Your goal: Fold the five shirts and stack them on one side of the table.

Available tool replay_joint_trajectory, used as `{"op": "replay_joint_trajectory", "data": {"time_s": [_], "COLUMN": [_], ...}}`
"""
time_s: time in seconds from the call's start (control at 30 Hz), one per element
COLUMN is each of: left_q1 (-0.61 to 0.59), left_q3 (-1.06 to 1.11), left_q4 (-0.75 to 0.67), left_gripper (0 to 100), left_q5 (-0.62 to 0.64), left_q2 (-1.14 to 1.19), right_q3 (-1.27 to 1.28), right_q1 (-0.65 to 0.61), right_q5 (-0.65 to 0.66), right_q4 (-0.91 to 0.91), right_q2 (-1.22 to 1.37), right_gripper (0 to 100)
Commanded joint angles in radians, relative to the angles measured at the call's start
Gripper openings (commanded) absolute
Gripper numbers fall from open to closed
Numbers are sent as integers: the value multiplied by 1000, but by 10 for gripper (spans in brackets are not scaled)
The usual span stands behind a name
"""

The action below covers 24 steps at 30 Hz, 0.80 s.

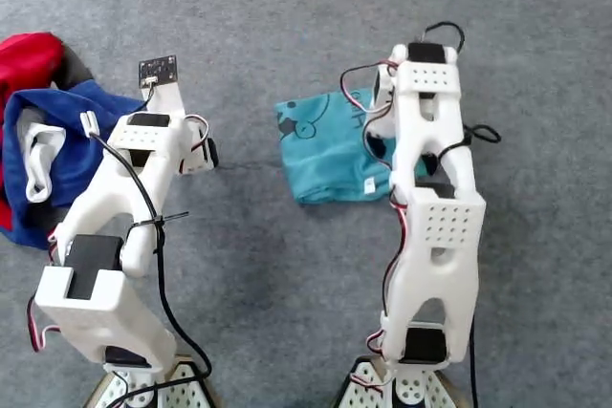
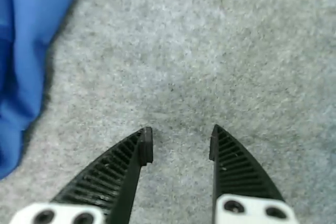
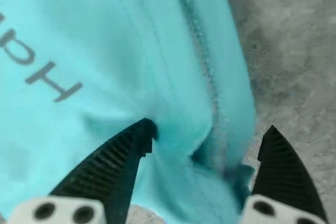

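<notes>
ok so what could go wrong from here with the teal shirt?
1. The right end effector is open astride the edge of the teal shirt; closing may pinch only the top layer and drag the fold apart.
2. The left end effector is open over bare grey mat beside the blue shirt; closing there would likely grab nothing.

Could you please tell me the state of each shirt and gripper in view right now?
teal shirt: folded, flat on the table.
blue shirt: unfolded, crumpled in a heap.
red shirt: crumpled, partly under the blue shirt.
left gripper: open, over bare table.
right gripper: open, astride the teal shirt's edge.
</notes>
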Motion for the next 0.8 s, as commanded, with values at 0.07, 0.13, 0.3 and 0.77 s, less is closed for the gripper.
{"op": "replay_joint_trajectory", "data": {"time_s": [0.07, 0.13, 0.3, 0.77], "left_q1": [-5, -5, 15, 176], "left_q3": [-4, -4, -8, -455], "left_q4": [-9, -9, -5, 187], "left_gripper": [203, 203, 202, 191], "left_q5": [-2, -2, -2, 52], "left_q2": [-5, -5, -5, -97], "right_q3": [1, -1, -27, 31], "right_q1": [-5, -5, -8, 133], "right_q5": [-6, 18, 60, 209], "right_q4": [0, 0, 35, 100], "right_q2": [15, -4, -133, -420], "right_gripper": [329, 329, 329, 15]}}
